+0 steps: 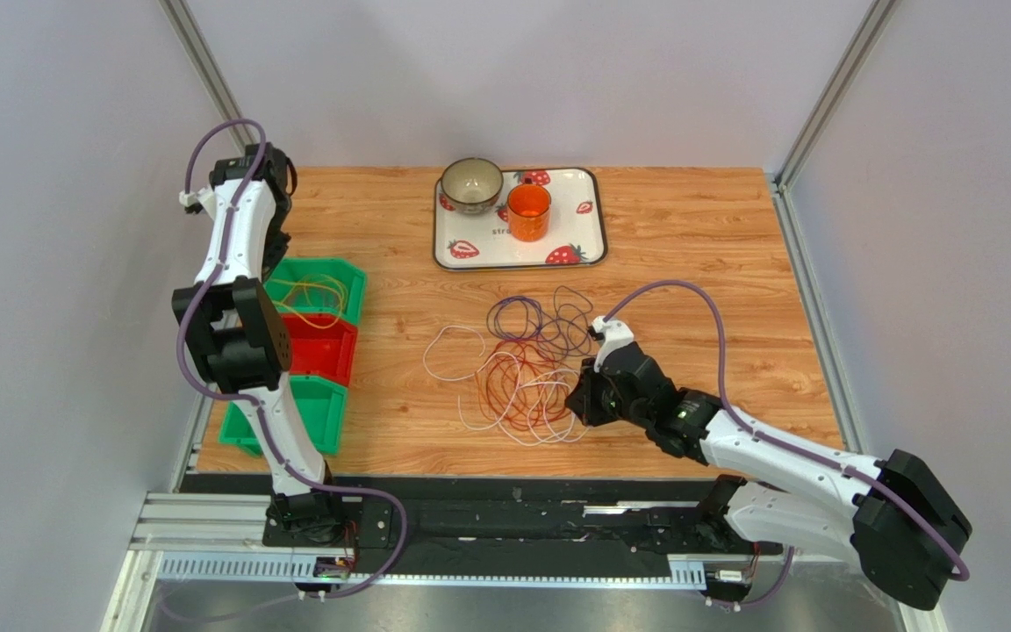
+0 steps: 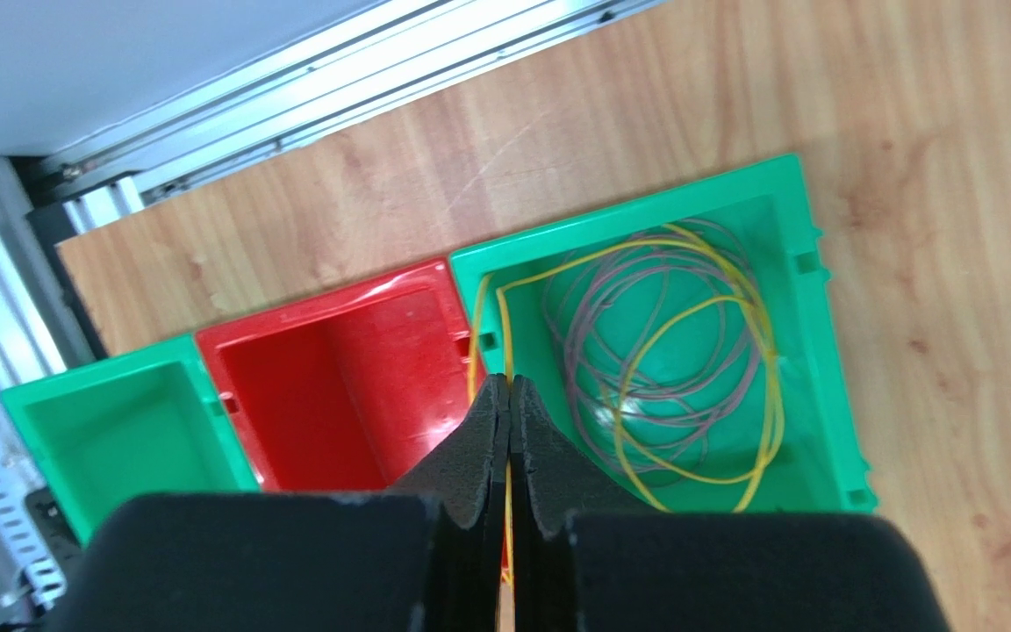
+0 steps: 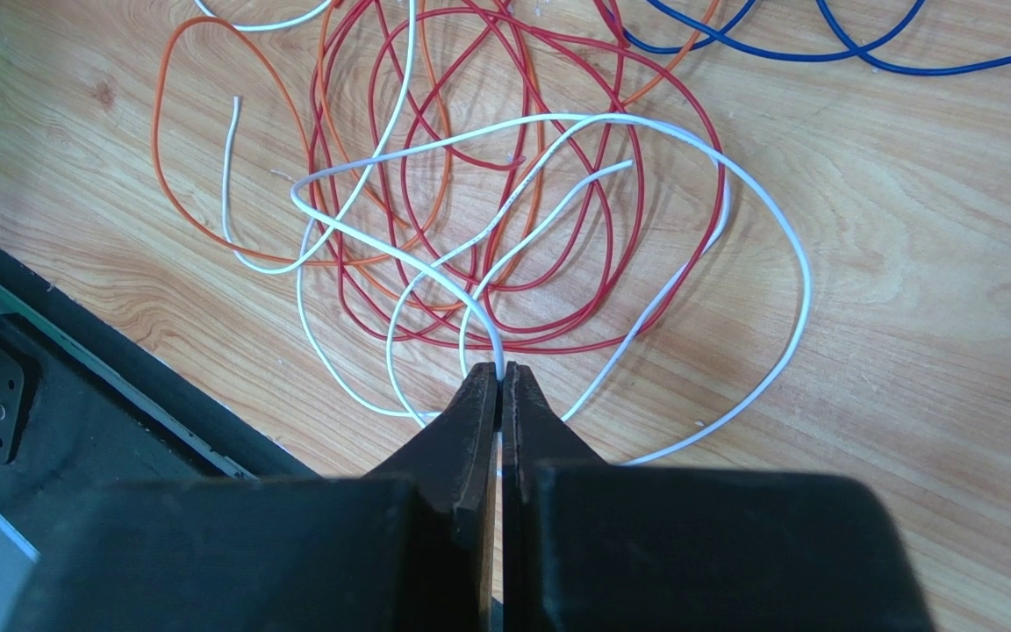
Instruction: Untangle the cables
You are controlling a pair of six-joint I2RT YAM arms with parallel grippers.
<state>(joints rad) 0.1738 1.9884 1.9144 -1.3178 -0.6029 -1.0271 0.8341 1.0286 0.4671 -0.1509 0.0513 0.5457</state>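
The cables (image 1: 524,369) lie tangled on the bench (image 1: 735,263). They look light, limp and snag-prone, so each is best taken singly near a free end. The right pincer (image 3: 499,382) is clamped on the white cable (image 3: 735,224). The left pincer (image 2: 508,395) is clamped on the yellow cable (image 2: 761,382) above the green bin (image 2: 814,263).

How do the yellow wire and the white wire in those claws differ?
The yellow cable coils in the green bin beside a purple cable; the white cable sprawls on the table, crossing red cables. Both are pinched: yellow by the left gripper, white by the right gripper.
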